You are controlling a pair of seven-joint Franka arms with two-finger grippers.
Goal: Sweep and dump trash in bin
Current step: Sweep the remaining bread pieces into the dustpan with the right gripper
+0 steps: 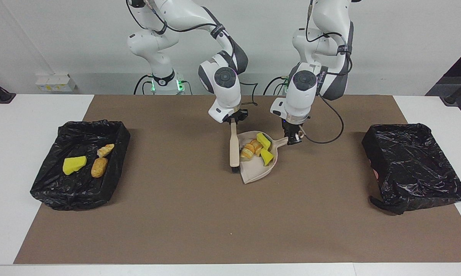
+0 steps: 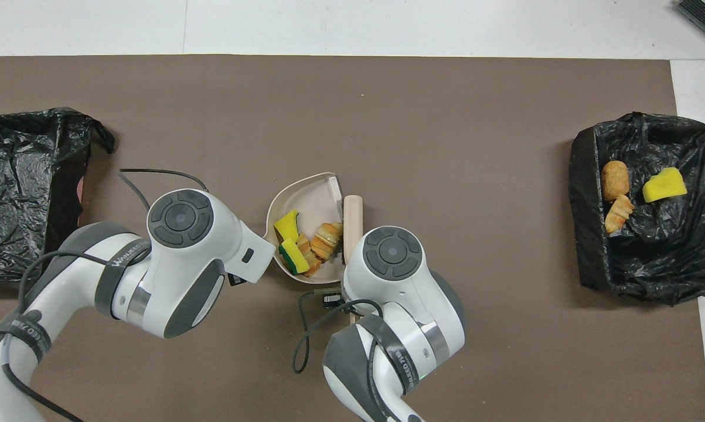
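A beige dustpan lies mid-table and looks tilted. My left gripper is shut on its handle. Heaped in the pan near the handle is trash: two yellow sponge bits and two bread-like chunks. My right gripper is shut on the handle of a beige brush, which stands at the pan's mouth. Both wrists hide the fingers in the overhead view. The bin at the right arm's end holds a yellow scrap and two bread-like chunks.
Another black-lined bin sits at the left arm's end with nothing showing inside. A brown mat covers the table between the bins. A cable loops from the left wrist.
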